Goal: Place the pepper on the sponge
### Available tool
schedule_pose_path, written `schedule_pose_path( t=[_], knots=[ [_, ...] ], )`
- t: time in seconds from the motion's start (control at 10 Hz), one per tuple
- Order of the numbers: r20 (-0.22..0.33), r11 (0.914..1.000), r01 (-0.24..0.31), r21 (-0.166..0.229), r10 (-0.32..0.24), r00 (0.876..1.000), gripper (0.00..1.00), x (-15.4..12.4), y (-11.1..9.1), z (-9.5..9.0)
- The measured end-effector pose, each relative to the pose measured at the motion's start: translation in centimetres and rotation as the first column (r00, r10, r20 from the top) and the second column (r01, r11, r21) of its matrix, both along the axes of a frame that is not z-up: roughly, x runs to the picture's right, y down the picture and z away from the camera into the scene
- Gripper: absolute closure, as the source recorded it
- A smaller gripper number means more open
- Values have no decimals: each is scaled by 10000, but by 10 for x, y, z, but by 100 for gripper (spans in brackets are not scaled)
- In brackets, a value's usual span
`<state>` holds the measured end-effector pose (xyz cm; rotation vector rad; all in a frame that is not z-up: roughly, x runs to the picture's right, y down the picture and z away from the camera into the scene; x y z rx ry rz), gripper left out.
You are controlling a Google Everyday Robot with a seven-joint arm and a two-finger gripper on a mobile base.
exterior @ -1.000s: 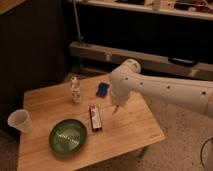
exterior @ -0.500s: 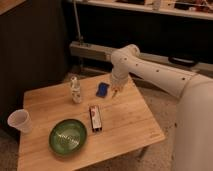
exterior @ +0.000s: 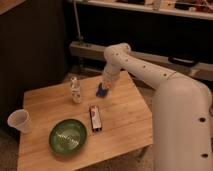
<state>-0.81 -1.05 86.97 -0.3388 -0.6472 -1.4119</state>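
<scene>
Pepper [exterior: 104, 86] shows as an orange speck over the blue sponge [exterior: 101, 93] on the counter [exterior: 125, 120], right under the gripper [exterior: 105, 83]. The gripper holds it. If it lands off-centre, the tapered pepper could roll off.

The gripper [exterior: 105, 83] hung over the far side of the table [exterior: 125, 125], above the sponge [exterior: 101, 93], and hid the sponge's far edge. A speck of orange at the gripper's tip, the pepper [exterior: 105, 87], was mostly covered and too small to tell whether it touched the sponge. The bulky lower part of the arm [exterior: 175, 100] ran out past the right and bottom edges. The table's near left corner was cut off at the bottom edge. The print on the black-and-white packet [exterior: 95, 118] was too small to read.
</scene>
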Motion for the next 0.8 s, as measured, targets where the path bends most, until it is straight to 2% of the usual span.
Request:
schedule_pose_path(
  t=[0.4, 0.6, 0.8],
  knots=[
    [156, 9991, 434, 19, -434, 9989, 99, -26, 7, 25],
    [-17, 9979, 642, 118, -642, 9979, 99, -23, 16, 41],
    [-233, 9970, 730, 276, -724, 9971, 99, -23, 13, 47]
  ],
)
